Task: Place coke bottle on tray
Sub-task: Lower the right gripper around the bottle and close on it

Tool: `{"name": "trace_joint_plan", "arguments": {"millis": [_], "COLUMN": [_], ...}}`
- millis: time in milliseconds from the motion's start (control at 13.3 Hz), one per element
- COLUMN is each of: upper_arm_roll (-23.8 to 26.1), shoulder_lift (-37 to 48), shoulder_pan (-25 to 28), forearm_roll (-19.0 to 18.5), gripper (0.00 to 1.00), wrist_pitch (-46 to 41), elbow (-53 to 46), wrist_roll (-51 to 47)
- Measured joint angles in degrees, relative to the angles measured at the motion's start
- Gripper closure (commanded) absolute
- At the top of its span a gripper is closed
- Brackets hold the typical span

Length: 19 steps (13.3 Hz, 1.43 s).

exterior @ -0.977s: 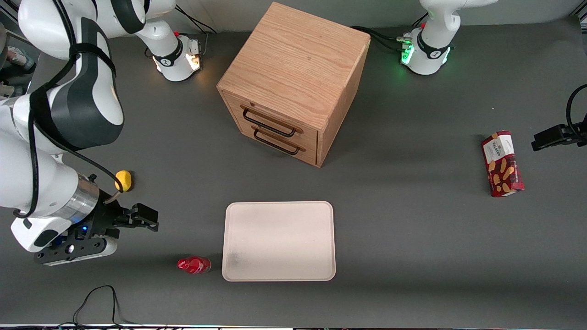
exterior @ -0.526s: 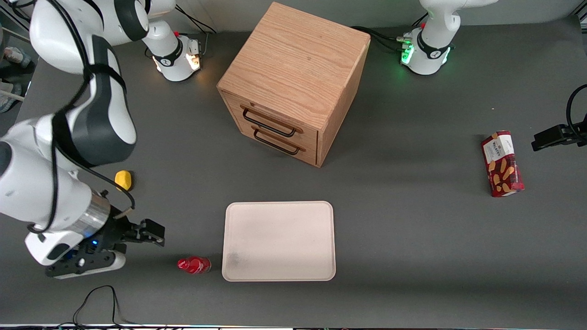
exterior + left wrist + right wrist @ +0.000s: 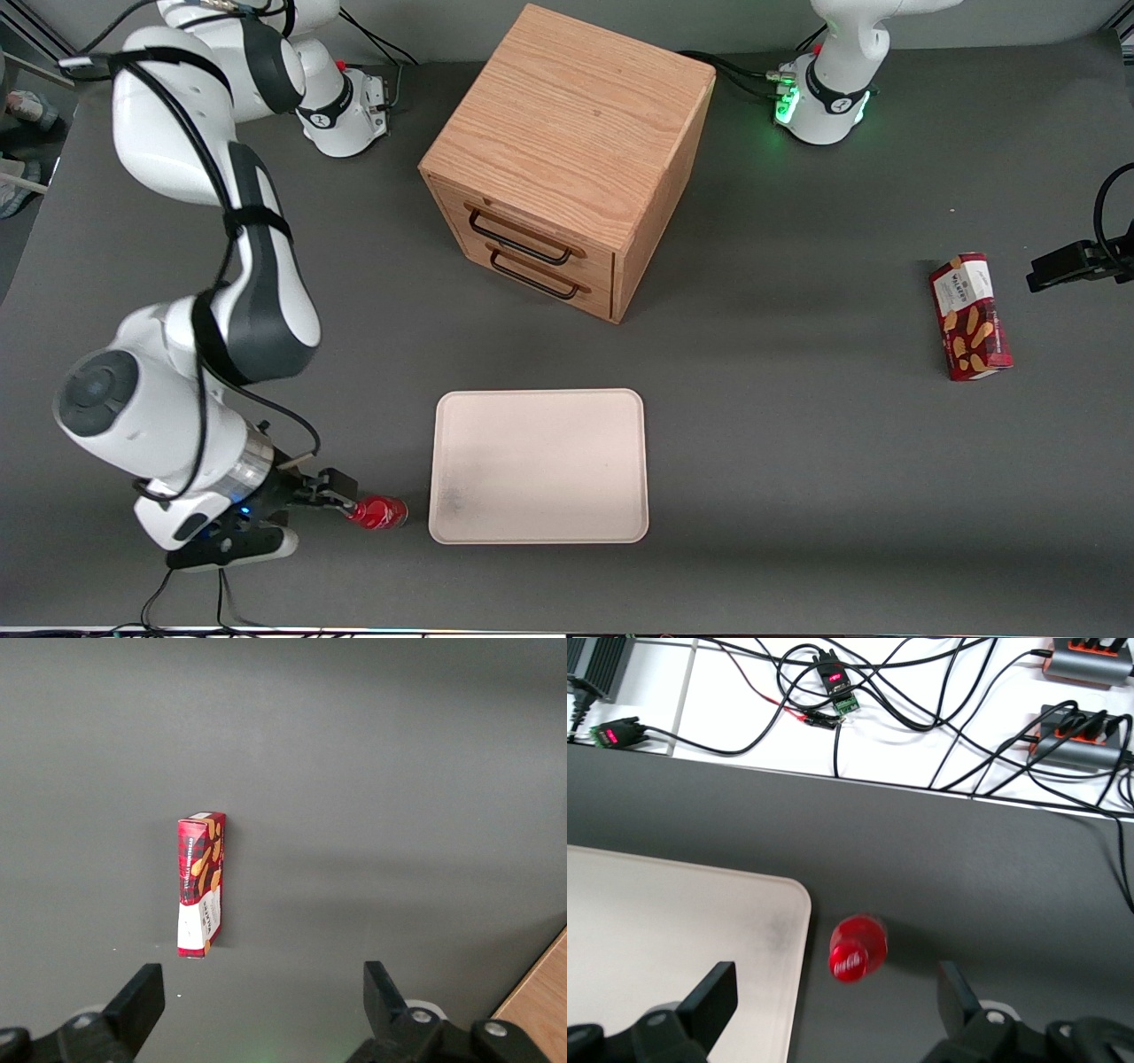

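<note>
While the coke bottle (image 3: pixel 379 512) stands upright on the dark grey tabletop (image 3: pixel 797 461), it sits just beside the short edge of the cream-white tray (image 3: pixel 539 465) that faces the working arm's end, apart from the rim and not on the tray. From the front, the gripper (image 3: pixel 341 498) is well above the tabletop, appearing directly beside the bottle on the side away from the tray, its dark fingertip overlapping the bottle's outline. It does not actually touch the bottle. The right wrist view shows the bottle (image 3: pixel 857 950) from above, its red cap slightly blurred, lying between the two black fingers (image 3: pixel 709 997) with clear tabletop on either side; the jaws are spread wide and grasp nothing. In that view the tray's rounded corner (image 3: pixel 784 904) lies close to the bottle, a narrow strip of tabletop between them. The tray's surface is bare apart from a faint grey smudge near the corner closest to the bottle. A wooden two-drawer cabinet (image 3: pixel 567 159) stands farther from the front camera than the tray, both drawers shut. A red biscuit box (image 3: pixel 970 316) lies flat toward the parked arm's end of the tabletop.
</note>
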State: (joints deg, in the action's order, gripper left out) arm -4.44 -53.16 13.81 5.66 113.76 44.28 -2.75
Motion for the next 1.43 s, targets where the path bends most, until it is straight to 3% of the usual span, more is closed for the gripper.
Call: {"name": "trace_joint_plan", "arguments": {"millis": [451, 1428], "upper_arm_roll": [0.00, 0.02], "shoulder_lift": [-4.73, -5.87], "shoulder_pan": [0.01, 0.47], "forearm_roll": [0.00, -0.09], "gripper": [0.00, 0.01], "wrist_pitch": [5.49, 5.22], "elbow": [0.31, 2.95], "wrist_roll": [0.02, 0.08]}}
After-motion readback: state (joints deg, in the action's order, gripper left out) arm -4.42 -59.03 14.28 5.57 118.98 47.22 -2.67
